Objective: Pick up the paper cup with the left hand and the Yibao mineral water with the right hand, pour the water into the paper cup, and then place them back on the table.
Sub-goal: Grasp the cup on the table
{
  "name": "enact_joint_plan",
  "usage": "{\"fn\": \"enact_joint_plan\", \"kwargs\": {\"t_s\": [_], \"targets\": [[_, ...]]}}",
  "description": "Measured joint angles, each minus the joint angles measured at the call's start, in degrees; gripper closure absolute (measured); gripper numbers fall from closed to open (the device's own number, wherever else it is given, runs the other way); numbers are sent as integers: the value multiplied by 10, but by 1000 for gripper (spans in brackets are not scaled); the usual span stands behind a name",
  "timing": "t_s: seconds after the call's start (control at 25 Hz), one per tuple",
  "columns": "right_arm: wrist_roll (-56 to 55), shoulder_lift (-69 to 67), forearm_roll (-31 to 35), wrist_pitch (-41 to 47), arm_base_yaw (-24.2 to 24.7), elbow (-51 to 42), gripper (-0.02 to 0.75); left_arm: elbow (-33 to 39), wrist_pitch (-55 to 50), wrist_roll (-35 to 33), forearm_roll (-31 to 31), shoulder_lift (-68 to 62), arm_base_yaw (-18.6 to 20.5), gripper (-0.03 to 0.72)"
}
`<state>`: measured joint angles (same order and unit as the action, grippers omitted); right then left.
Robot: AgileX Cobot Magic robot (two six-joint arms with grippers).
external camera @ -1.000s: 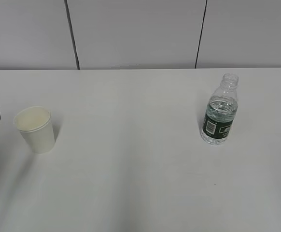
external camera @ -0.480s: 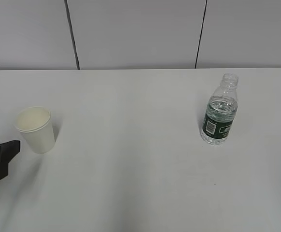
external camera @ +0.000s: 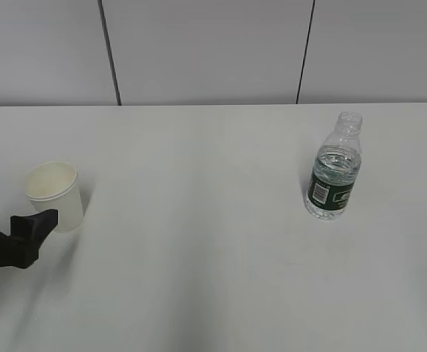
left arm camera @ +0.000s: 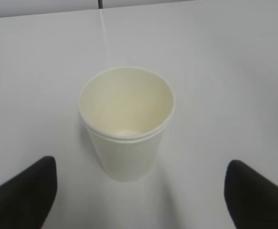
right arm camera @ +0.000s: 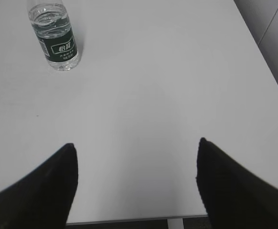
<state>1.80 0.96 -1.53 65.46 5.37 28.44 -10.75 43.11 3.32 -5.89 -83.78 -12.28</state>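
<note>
The paper cup (external camera: 54, 194) stands upright and empty at the left of the white table (external camera: 199, 242). My left gripper (external camera: 14, 211) is open just in front of and left of it, not touching. In the left wrist view the cup (left arm camera: 127, 119) stands ahead of my open gripper (left arm camera: 141, 179), with the two black fingertips (left arm camera: 34, 183) wide on either side. The Yibao mineral water (external camera: 334, 170) stands upright and capless at the right. In the right wrist view the bottle (right arm camera: 57, 40) is far ahead to the left of my open, empty right gripper (right arm camera: 136, 148). The right gripper is out of the exterior view.
A grey panelled wall (external camera: 213, 51) runs behind the table. The right wrist view shows the table's near edge (right arm camera: 129, 220) below the gripper and its right edge (right arm camera: 265, 62).
My left gripper has come in from the left edge of the exterior view and moved right, closer to the paper cup. The cup and bottle have not moved.
</note>
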Motion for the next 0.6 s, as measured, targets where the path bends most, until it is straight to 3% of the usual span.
{"fn": "enact_joint_plan", "kwargs": {"t_s": [0.6], "targets": [[0,0,0,0,0,0,167,-23,208,0,10,-189,0,34]]}}
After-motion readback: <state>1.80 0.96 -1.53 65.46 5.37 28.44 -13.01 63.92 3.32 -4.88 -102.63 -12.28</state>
